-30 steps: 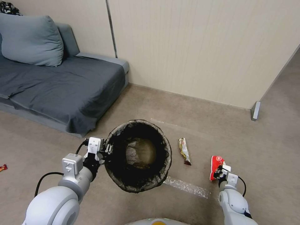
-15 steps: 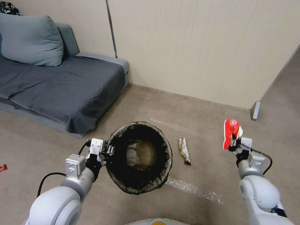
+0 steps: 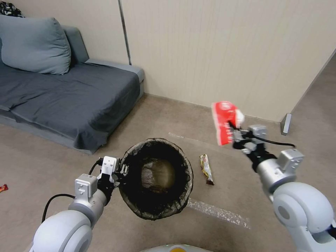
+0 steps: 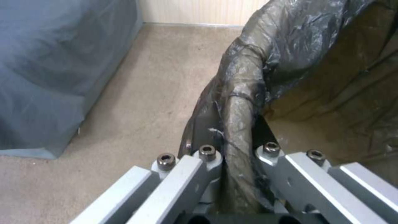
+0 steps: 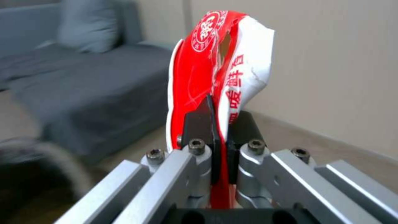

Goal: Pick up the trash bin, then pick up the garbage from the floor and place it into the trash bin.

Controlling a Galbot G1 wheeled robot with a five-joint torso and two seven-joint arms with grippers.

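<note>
The trash bin (image 3: 156, 210), lined with a dark bag, hangs above the floor with its mouth facing me. My left gripper (image 3: 120, 170) is shut on its near-left rim (image 4: 238, 124), one finger inside and one outside. A crumpled red and white packet (image 3: 224, 120) is held high in the air, to the right of the bin and above the floor. My right gripper (image 3: 233, 135) is shut on the red packet (image 5: 207, 71). A yellow snack wrapper (image 3: 207, 169) lies on the floor just right of the bin.
A grey sofa (image 3: 70, 94) with a cushion (image 3: 33, 43) stands at the left against the beige wall (image 3: 227, 52). A small red scrap (image 3: 2, 188) lies on the floor at the far left. A strip of tape (image 3: 217, 211) marks the carpet near me.
My right gripper has lifted the red packet off the floor and carried it up and leftward, closer to the bin. The bin and left gripper have barely moved.
</note>
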